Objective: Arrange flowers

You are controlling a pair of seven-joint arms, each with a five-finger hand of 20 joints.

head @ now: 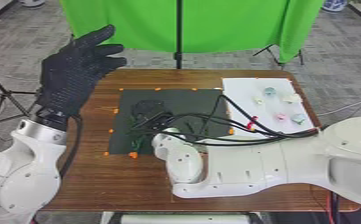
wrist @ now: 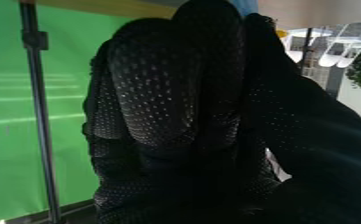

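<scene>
Arranging Calls for a Slow Approach

Small artificial-looking blooms, among them a pale blue flower (head: 270, 91) and a pink flower (head: 280, 117), lie on a white sheet (head: 237, 90) at the tabletop's (head: 123, 185) right side. I judge the step to be work at the dark mat (head: 190, 100): best keep my right hand (wrist: 159, 95) low and level, settle any stem before easing off, and lift straight up, clear of the black cables (head: 247, 131). Whether that hand grips anything, I cannot tell; a sliver of green (wrist: 246, 6) beside it is too slight to name. My right arm (head: 256, 167) reaches in from the right, across the near side, its hand over the mat's left part. My left hand (head: 70, 75) hangs raised beyond the mat's left edge, fingers relaxed and a little apart, holding nothing.
</scene>
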